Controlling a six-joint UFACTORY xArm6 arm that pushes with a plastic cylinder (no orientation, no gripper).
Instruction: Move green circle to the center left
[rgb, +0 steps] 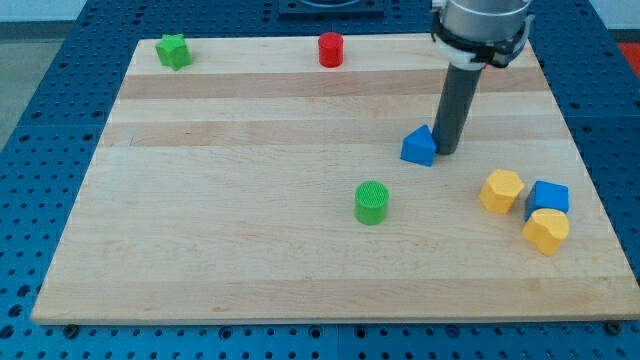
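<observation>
The green circle (371, 202) is a short green cylinder standing near the middle of the wooden board (230, 250), a little below centre. My tip (446, 150) is at the end of the dark rod, up and to the right of the green circle, well apart from it. The tip stands right beside the blue triangular block (419, 146), at that block's right side, touching or nearly touching it.
A green star block (173, 50) lies at the top left and a red cylinder (331, 49) at the top middle. At the right sit a yellow block (501, 190), a blue block (549, 197) and another yellow block (546, 230), clustered together.
</observation>
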